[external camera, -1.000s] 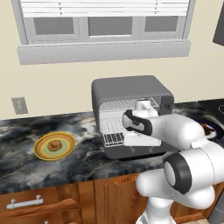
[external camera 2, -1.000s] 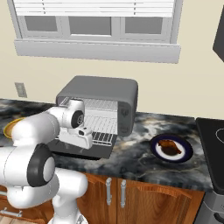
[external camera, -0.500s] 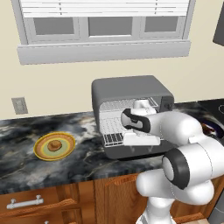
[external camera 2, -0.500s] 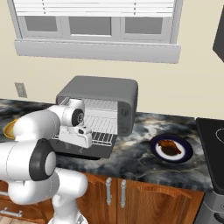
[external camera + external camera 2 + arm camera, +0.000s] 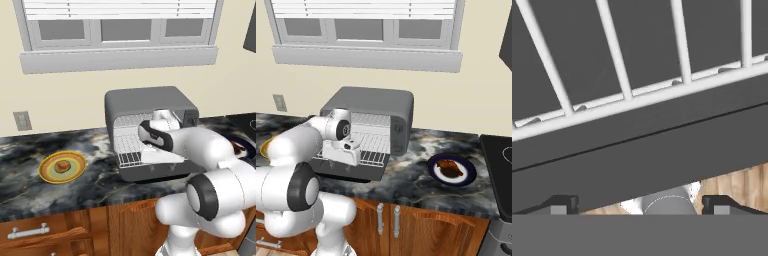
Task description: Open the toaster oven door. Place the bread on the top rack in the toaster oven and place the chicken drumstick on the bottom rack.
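The toaster oven [image 5: 150, 102] [image 5: 373, 102] stands on the counter with its door [image 5: 150, 173] [image 5: 351, 172] [image 5: 637, 155] folded down flat. Silver wire racks [image 5: 131, 159] [image 5: 370, 156] [image 5: 627, 100] show inside, and the lower one reaches out over the door. My gripper [image 5: 159, 159] [image 5: 342, 159] [image 5: 639, 206] hangs just above the door's front edge, pointing down, open with nothing between its fingers. The bread [image 5: 62, 166] lies on a yellow plate [image 5: 47, 172] far to the left. The chicken drumstick [image 5: 450, 168] lies on a dark blue plate [image 5: 468, 177] to the right.
A stove top [image 5: 498, 165] lies at the far right of the counter. A wall socket [image 5: 21, 120] sits on the wall behind the yellow plate. Wooden cabinet doors with metal handles [image 5: 387, 220] run below the counter edge. A window sill [image 5: 120, 57] juts out above the oven.
The hand has shifted slightly to the left over the open door and the forearm has swung a little with it. The jaws stay open, and the door and the food have not moved.
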